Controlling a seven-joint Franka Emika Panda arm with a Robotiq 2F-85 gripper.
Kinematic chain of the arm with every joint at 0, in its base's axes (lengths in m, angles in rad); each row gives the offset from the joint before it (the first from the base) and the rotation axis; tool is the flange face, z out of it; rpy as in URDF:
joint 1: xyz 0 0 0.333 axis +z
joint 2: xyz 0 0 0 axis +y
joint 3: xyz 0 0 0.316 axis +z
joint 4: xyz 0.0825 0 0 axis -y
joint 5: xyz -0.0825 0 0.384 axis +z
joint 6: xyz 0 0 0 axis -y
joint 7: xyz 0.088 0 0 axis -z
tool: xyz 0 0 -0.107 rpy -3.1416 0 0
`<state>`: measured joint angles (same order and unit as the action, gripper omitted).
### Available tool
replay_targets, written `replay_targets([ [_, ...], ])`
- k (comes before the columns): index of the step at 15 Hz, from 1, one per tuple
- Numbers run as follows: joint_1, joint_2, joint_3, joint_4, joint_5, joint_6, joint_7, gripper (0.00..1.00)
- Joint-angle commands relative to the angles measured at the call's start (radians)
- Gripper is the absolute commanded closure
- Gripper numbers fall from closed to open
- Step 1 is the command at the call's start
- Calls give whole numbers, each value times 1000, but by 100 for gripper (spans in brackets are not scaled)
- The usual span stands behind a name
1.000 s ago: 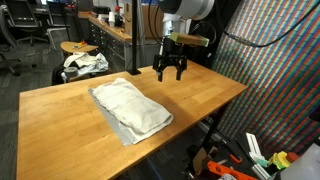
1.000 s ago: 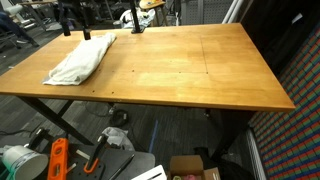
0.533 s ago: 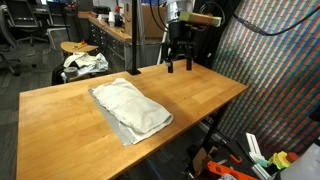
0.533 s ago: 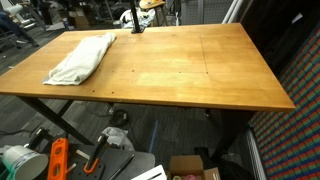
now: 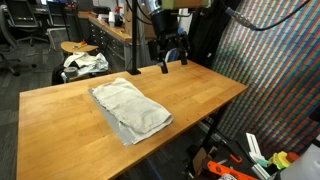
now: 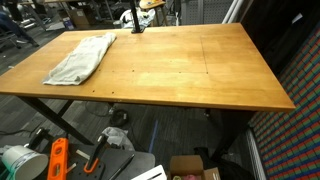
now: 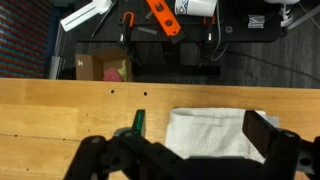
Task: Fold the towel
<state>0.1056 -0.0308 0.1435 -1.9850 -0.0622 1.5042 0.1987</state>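
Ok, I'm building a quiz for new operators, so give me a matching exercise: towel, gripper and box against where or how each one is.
Things:
1 towel
2 gripper
3 box

States:
a open, in the air
b on the floor
c lying on the table

Pairs: 1-c; 2-a; 3-b

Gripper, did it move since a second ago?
Yes. The gripper went up, higher above the wooden table than before, with its jaws open and empty.
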Motion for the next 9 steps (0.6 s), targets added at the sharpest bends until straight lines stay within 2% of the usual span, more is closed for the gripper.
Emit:
replay_targets([
  [1,57,110,46,167,-49,-131,87,0],
  [3,83,188,61,264,-46,-193,95,0],
  [5,107,276,64,363,-23,-206,112,0],
  [9,140,451,38,562,31,-111,215,0],
])
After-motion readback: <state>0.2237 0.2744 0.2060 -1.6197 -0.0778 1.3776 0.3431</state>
